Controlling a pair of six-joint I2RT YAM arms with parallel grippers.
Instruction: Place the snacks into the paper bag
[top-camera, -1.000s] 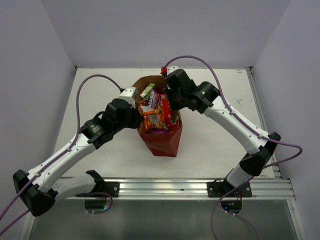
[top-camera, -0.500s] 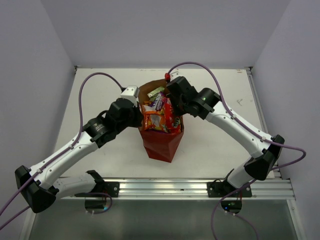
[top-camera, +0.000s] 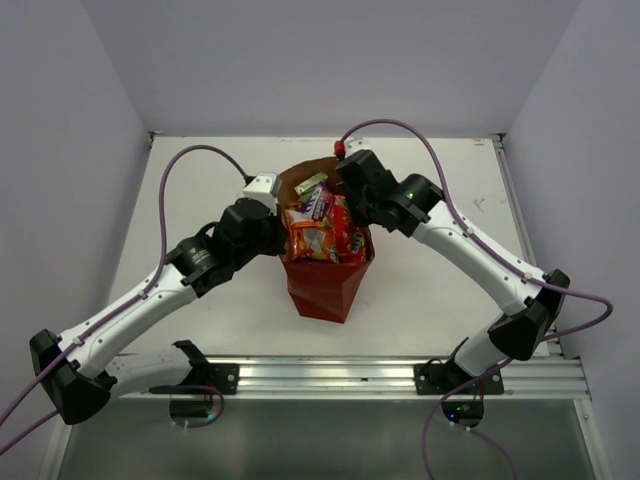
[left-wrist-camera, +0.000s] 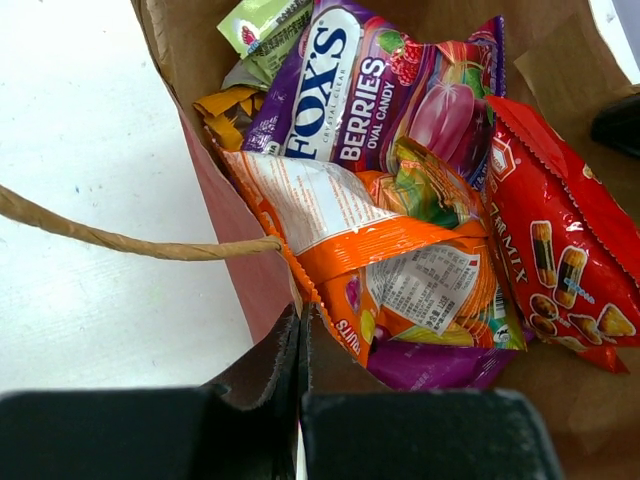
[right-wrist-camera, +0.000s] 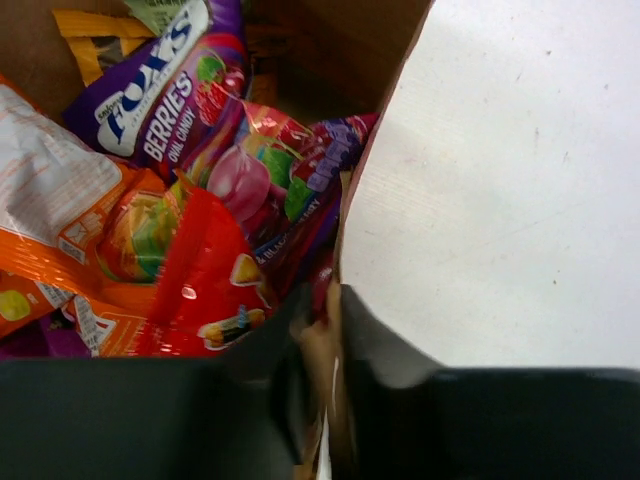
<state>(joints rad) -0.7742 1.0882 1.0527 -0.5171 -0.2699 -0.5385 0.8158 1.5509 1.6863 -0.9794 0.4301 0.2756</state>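
We see the paper bag (top-camera: 325, 285) standing upright near the middle of the desk (top-camera: 410, 300), its mouth open upward, set between our two arms. Our left end effector (left-wrist-camera: 300, 345) is closed tight on the bag's left rim. The reddish wall is pinched between its two fingers, just below where the twine handle (left-wrist-camera: 130, 240) meets the paper. Our right end effector (right-wrist-camera: 325, 360) is opening at the opposite rim, with a fold of the wall loose between its fingers.

The snacks (top-camera: 320, 225) lie inside the bag, piled up close to the rim. A purple Fox's Berries bag (left-wrist-camera: 370, 90) sits toward the far side. An orange packet (left-wrist-camera: 365, 245) lies partly over it, next to the left wall, and a red packet (left-wrist-camera: 560, 250) leans against the right wall. A small green packet (left-wrist-camera: 255, 20) is tucked into the far left corner, with a yellow-brown wrapper (left-wrist-camera: 225, 110) just beside it. We cannot tell how many more packets lie underneath.
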